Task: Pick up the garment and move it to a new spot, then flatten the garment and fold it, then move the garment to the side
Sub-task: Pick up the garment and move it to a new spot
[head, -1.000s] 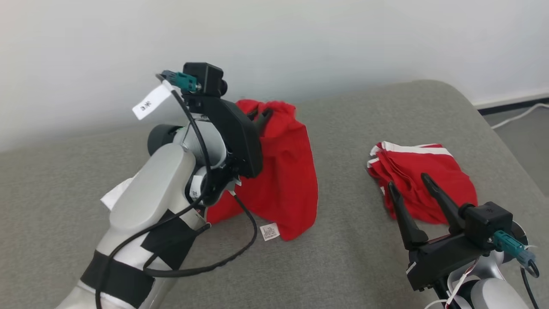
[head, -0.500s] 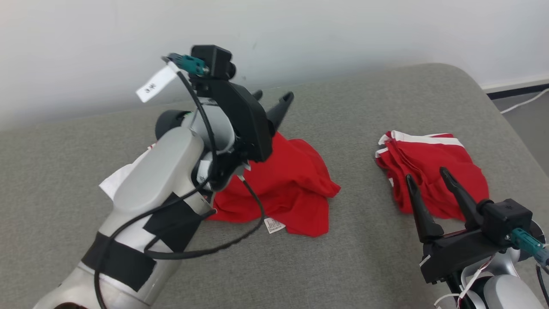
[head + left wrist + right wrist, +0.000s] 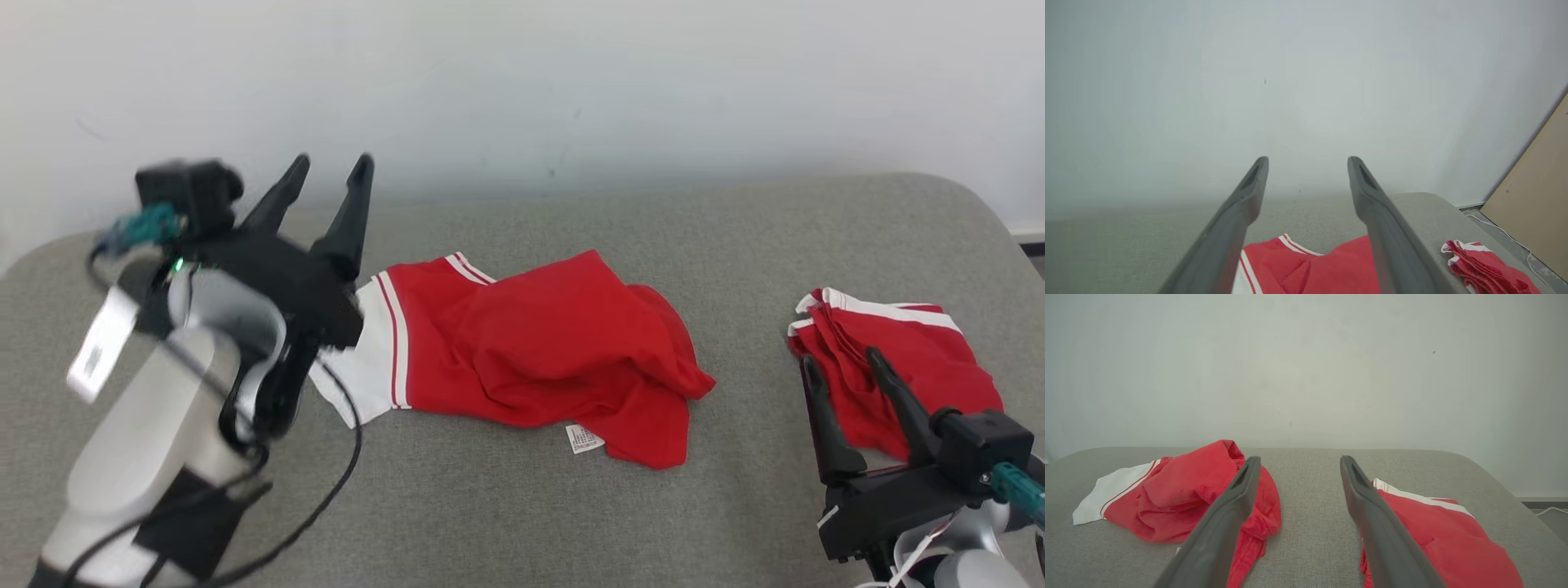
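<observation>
Grey padded surface (image 3: 506,514) meets a pale wall (image 3: 522,82) across the head view. At centre frame the red garment (image 3: 539,343) lies crumpled. Its white-banded end (image 3: 367,359) is partly hidden behind my left gripper (image 3: 333,161), and a small label (image 3: 584,438) shows at its lower edge, print unreadable. My left forearm (image 3: 147,441) is blurred at the lower left and cut off by the bottom edge. It is raised, with its 2 fingers spread wide, pointing up toward the wall and holding nothing. At the lower right my right gripper (image 3: 841,359) sits low, its 2 fingers parted and empty, covering the near edge of a second, folded red garment (image 3: 914,351).
</observation>
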You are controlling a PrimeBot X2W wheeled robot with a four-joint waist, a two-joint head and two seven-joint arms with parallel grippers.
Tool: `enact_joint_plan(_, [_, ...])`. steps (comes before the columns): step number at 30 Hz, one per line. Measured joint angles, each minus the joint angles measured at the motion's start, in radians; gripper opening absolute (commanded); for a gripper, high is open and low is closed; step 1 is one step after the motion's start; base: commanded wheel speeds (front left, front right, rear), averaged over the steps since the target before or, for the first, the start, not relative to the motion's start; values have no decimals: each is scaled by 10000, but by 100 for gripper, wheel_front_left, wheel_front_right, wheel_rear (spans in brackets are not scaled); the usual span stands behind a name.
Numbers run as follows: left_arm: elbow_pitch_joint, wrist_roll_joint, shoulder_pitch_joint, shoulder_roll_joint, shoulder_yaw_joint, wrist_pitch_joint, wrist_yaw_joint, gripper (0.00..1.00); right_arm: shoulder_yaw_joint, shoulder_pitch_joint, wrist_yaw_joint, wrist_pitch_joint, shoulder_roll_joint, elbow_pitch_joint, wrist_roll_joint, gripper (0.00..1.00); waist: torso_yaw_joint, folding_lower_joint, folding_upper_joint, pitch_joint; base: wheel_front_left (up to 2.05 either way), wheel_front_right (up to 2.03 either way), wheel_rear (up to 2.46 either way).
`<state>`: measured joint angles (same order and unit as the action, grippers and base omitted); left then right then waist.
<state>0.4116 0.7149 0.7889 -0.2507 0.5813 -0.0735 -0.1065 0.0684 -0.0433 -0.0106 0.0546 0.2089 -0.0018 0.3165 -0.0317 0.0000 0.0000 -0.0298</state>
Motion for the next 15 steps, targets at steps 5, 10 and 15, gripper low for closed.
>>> enact_joint_plan(5, [-1494,-169,-1990,-752,-439,968,-92,100,-2,160,-31,92,-192,107,219,100,225,0,0,308,0,0,0])
enact_joint_plan(10, [-2782,-405,-3985,-1235,-832,1812,-176,100,-56,448,-71,176,-268,81,359,100,367,-2,0,591,0,0,0])
enact_joint_plan(15, [-3570,-788,-5776,-1342,-1237,2295,-176,100,-65,561,-71,247,-324,54,403,100,417,-2,0,686,0,0,0])
